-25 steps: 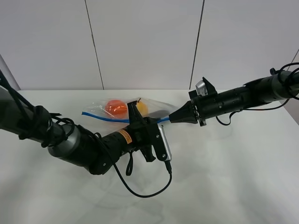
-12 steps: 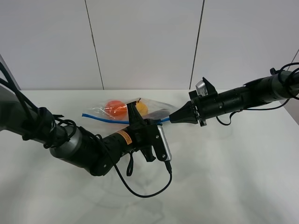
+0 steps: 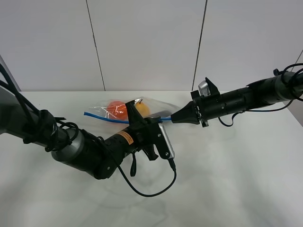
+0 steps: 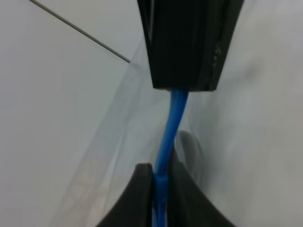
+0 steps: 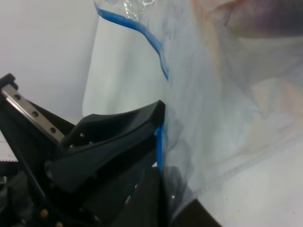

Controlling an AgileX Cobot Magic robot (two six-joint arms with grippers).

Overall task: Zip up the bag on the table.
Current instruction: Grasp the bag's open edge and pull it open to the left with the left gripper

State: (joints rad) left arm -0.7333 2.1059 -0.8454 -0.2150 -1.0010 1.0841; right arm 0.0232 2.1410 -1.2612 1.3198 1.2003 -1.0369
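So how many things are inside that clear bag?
3 in the bag: orange ball at the left, yellow pear beside it, dark item further right. More may be hidden.

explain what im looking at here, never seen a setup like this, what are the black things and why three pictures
This is a robot with two black jointed arms, each ending in a pair of fingers that pinch. The wide picture comes from a camera mounted high, looking down on a large white table. The other two come from small cameras on each arm's wrist, so they look along the fingers, very close up. On the table lies a clear crinkly plastic zip bag with a blue strip along its edge; an orange ball and a yellow fruit show through it. The left arm's fingers are closed on the blue strip, and the right arm's fingers pinch the same strip at the bag's end nearer that arm.
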